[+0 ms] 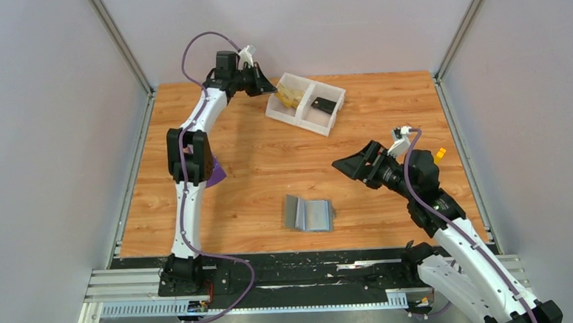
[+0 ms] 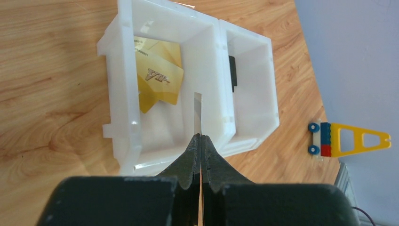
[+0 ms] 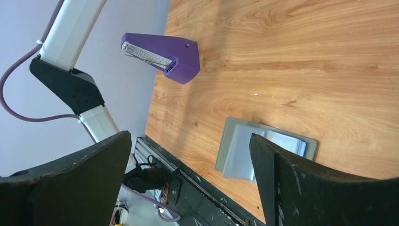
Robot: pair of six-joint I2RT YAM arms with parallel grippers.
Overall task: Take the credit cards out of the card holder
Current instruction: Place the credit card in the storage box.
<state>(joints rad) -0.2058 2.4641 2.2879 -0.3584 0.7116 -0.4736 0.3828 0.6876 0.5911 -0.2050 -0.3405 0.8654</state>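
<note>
The left gripper (image 2: 201, 138) is seen clamped on a thin card (image 2: 197, 112), which is viewed edge-on and held over the left compartment of a white tray (image 2: 123, 56). Several gold cards (image 2: 157, 77) are piled askew in that compartment, one of them printed "VIP". A small black piece (image 2: 232, 70) is lodged in the right compartment, by the divider. The tray is set at the far side of the table (image 1: 253, 152), angled to its edges. A block toy (image 2: 348, 140) with a yellow frame is placed past the tray, near the table's right edge. The right gripper (image 1: 352, 164) is held above the table right of centre, its jaws spread wide and gripping nothing. The wallet (image 1: 310, 213) is laid open on the wood near the middle of the near edge, well apart from both grippers. In the right wrist view clear pockets are shown on its inner face, but whether a card is left inside cannot be told. A purple wedge (image 1: 214, 171) is placed beside the left arm at the table's left. The surface is finished in orange-brown wood grain and flecked with small pale specks. It is bordered at the near edge by a black strip and a metal rail (image 1: 312, 282). The space is closed in on three sides by plain pale grey walls (image 1: 46, 144), with metal posts at the far corners.
</note>
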